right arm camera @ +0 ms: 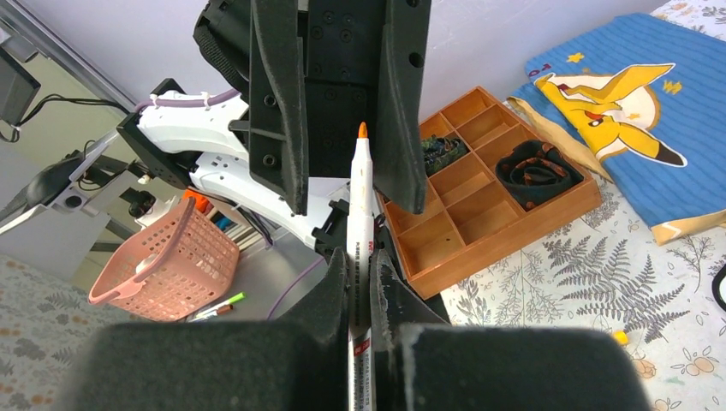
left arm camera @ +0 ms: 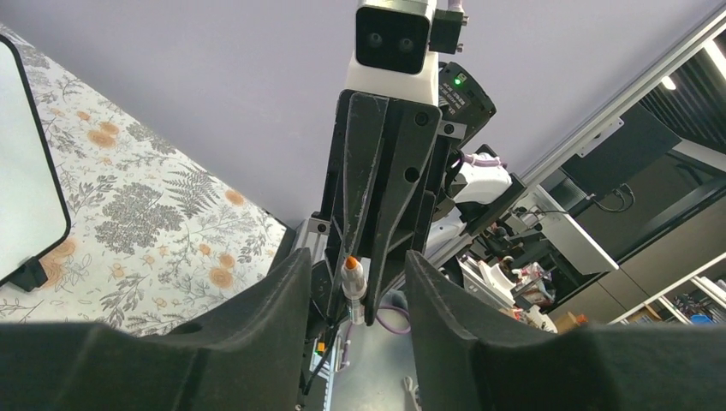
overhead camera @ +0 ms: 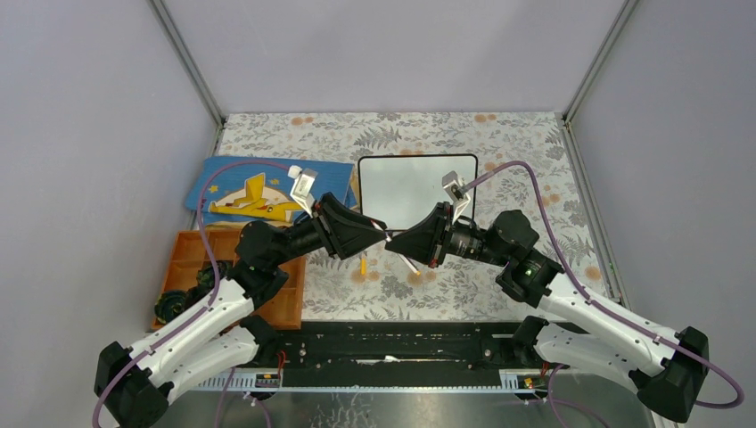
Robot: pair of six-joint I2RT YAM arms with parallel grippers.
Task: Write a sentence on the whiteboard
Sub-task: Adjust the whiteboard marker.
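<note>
The whiteboard (overhead camera: 416,183) lies flat at the back middle of the table, its face plain white; no sentence is in view on it. One edge of it also shows in the left wrist view (left arm camera: 26,171). My right gripper (overhead camera: 394,242) (right arm camera: 360,265) is shut on a white marker (right arm camera: 360,223) whose bare orange tip points at the left arm. My left gripper (overhead camera: 383,233) (left arm camera: 355,274) faces it, tip to tip, in front of the board. Its jaws stand apart on either side of the marker tip (left arm camera: 351,264), with a gap on both sides. The marker's tail (overhead camera: 412,266) sticks out behind the right fingers.
A blue cloth with a yellow character (overhead camera: 258,192) lies to the left of the board. An orange wooden tray (overhead camera: 192,267) (right arm camera: 488,188) with compartments sits at the near left. A small orange piece (overhead camera: 363,266) lies on the floral cloth under the grippers. A pink basket (right arm camera: 163,261) stands off the table.
</note>
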